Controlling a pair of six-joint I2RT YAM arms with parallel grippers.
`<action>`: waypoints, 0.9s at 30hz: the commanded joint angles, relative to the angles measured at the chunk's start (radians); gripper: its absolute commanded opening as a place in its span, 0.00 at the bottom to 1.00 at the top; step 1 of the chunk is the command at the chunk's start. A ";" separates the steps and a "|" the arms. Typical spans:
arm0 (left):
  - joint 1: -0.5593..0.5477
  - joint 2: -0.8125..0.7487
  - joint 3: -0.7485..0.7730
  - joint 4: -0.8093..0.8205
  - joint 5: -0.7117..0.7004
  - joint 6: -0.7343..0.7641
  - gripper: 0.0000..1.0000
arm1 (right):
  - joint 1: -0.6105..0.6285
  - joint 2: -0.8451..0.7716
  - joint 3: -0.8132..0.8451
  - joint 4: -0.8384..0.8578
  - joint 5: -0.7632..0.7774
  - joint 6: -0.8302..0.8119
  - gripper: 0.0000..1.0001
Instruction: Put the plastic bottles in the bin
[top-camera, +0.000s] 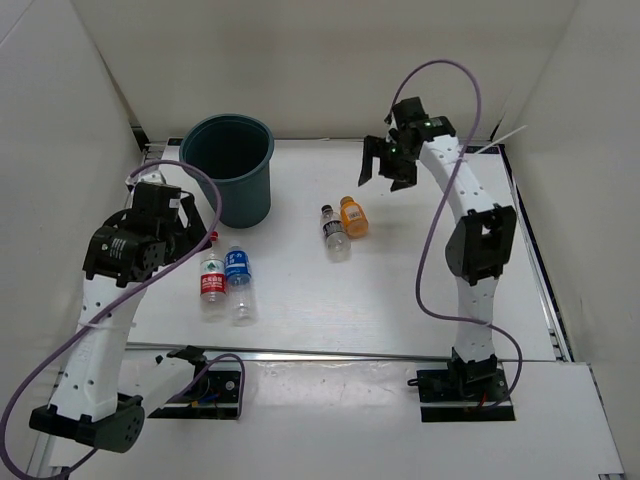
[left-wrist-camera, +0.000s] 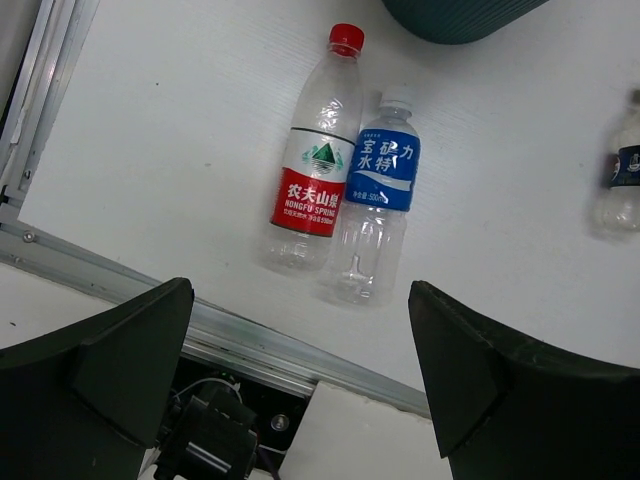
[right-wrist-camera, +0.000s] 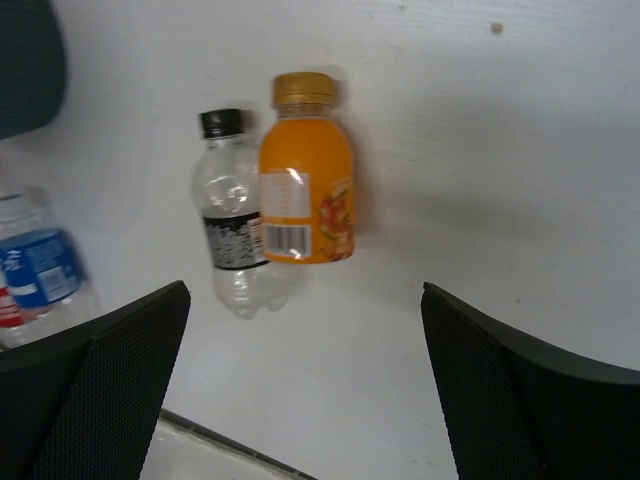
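Bottles lie paired on the white worktop (top-camera: 420, 290): red-labelled (left-wrist-camera: 312, 190) touching blue-labelled (left-wrist-camera: 380, 190) below our left pincer (left-wrist-camera: 300, 295), clear (right-wrist-camera: 232, 225) against orange (right-wrist-camera: 305, 190) below the right pincer (right-wrist-camera: 305, 292). Both pincers gape, empty. We'd straddle one bottle's middle, never two. Bin (top-camera: 230, 170) stands far-left; white walls hem us in.

The dark teal bin (top-camera: 243, 203) is standing upright in the upper left of the white table (top-camera: 400, 310). Below it, the red-labelled bottle (top-camera: 212, 280) and the blue-labelled bottle (top-camera: 238, 283) are lying side by side, caps pointing up the frame. The left gripper (top-camera: 193, 232) is hanging just left of them. At centre, the clear black-capped bottle (top-camera: 335, 233) and the orange bottle (top-camera: 353, 216) are lying together. The right gripper (top-camera: 386, 168) is hovering above them in the frame, jaws spread.
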 joint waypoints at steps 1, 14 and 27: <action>0.016 0.010 0.016 -0.073 0.010 -0.009 1.00 | 0.008 0.076 0.021 -0.052 0.095 -0.018 1.00; 0.046 0.087 0.036 -0.073 0.019 -0.017 1.00 | 0.086 0.208 0.058 -0.017 0.061 0.013 1.00; 0.065 0.067 0.116 -0.036 0.181 0.052 1.00 | 0.107 0.303 0.067 0.029 0.060 0.031 1.00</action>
